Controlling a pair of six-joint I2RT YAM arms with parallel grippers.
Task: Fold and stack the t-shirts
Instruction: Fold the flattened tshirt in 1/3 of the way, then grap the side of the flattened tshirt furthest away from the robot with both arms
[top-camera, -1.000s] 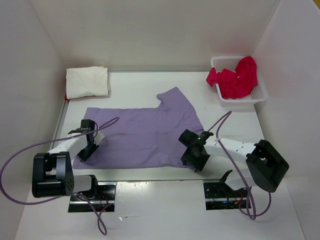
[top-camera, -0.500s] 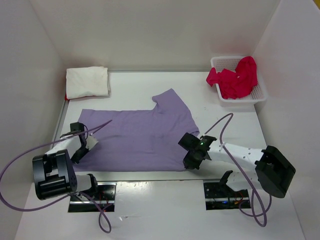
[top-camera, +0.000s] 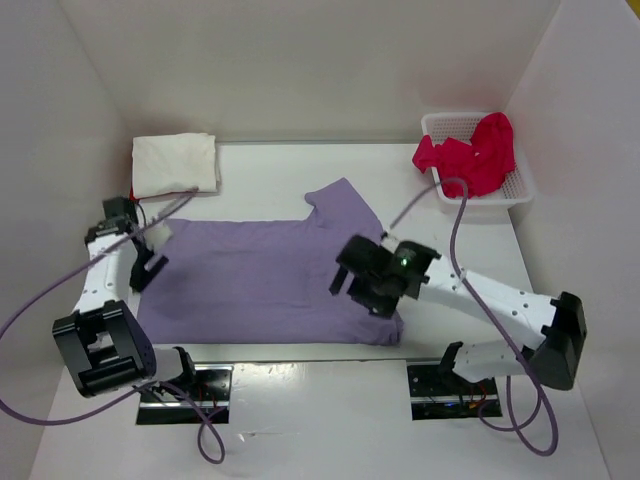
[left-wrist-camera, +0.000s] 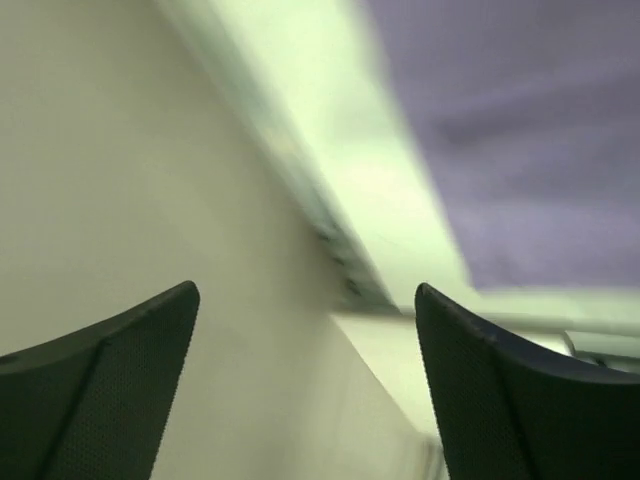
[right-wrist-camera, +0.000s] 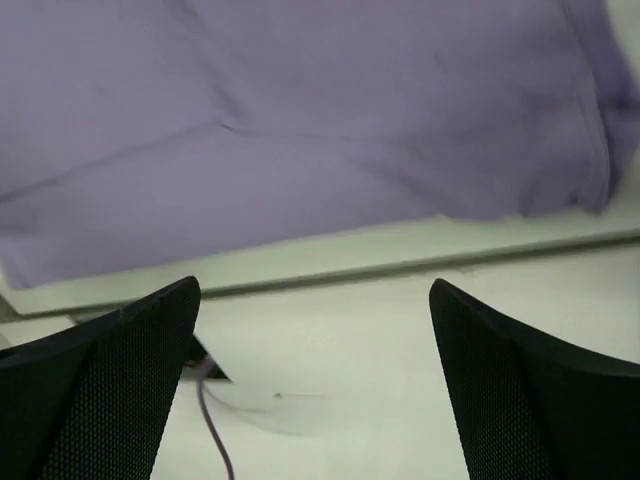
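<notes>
The lavender purple t-shirt (top-camera: 265, 280) lies spread flat in the middle of the table, one sleeve pointing to the far side. My left gripper (top-camera: 148, 263) is open and empty at the shirt's left edge; in its wrist view (left-wrist-camera: 305, 300) the shirt (left-wrist-camera: 520, 130) is at the upper right. My right gripper (top-camera: 365, 287) is open and empty above the shirt's right part; its wrist view (right-wrist-camera: 315, 290) shows the shirt's near hem (right-wrist-camera: 350, 120). A folded off-white shirt (top-camera: 175, 163) lies at the far left on a red one (top-camera: 133, 194). A pinkish red shirt (top-camera: 470, 152) is heaped in the basket.
The white mesh basket (top-camera: 522, 186) stands at the far right corner. White walls close in the table on the left, back and right. The arm cables loop over the table near both bases.
The shirt slid left and toward the near edge, then stopped. Both grippers have left its near corners: the left one moved up the left edge, the right one moved left over the shirt.
</notes>
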